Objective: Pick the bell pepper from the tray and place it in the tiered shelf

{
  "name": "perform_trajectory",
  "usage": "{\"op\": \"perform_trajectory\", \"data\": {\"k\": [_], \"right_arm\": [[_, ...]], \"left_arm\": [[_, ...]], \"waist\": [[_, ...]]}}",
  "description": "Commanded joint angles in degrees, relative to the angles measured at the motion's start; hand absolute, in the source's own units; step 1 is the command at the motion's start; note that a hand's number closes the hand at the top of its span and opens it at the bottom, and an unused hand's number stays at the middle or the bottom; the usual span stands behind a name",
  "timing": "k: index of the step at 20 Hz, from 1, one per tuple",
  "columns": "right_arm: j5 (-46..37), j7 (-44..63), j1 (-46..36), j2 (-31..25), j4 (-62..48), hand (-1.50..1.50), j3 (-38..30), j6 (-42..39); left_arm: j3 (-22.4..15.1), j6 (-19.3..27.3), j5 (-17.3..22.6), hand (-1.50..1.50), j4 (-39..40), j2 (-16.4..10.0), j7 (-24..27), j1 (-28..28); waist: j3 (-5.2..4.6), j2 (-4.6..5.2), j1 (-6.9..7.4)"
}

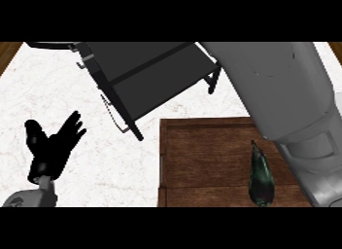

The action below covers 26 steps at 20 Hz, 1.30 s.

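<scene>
So the bell pepper (260, 176) is sitting by the right edge of the tray (202, 155), looking glossy, light and probably slippery, so I'm guessing grab its middle, while the left hand (50, 146) is resting wide open and the right hand isn't showing.

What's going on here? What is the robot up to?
The robot should move the green pepper from the wooden tray to the dark shelf. Right now the pepper lies on the tray and no hand holds it. The right arm stretches over the tray's right side, its hand out of sight. The left hand rests open, fingers up, at the lower left.
</scene>
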State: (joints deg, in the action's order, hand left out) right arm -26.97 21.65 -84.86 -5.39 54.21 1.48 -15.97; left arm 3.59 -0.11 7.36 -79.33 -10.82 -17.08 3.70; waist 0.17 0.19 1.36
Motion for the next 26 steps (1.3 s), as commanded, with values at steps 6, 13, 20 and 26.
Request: {"op": "perform_trajectory", "data": {"k": [6,13,20,26], "right_arm": [[-4.47,-11.66,-4.73,1.02,-16.84,1.50,-1.44,8.47],[-4.02,-13.38,-7.30,3.20,-19.76,1.50,-2.64,8.94],[-6.04,-16.27,-10.08,0.22,-24.49,1.50,-2.15,5.91],[2.35,-11.52,-7.91,2.80,-23.30,-1.50,-11.91,13.17]], "left_arm": [[0.05,-0.93,-0.05,0.00,0.68,0.52,0.91,-2.79],[-0.41,0.16,-1.65,0.00,1.74,1.19,0.63,-1.24],[-1.10,0.09,-0.93,0.00,-2.67,2.07,-1.30,-3.26],[-0.38,1.92,-2.26,0.00,3.53,3.47,1.43,0.03]], "waist": [[-0.26,0.42,1.09],[-0.23,0.09,0.08],[-0.22,0.06,0.39],[-0.22,0.08,-0.70]]}}
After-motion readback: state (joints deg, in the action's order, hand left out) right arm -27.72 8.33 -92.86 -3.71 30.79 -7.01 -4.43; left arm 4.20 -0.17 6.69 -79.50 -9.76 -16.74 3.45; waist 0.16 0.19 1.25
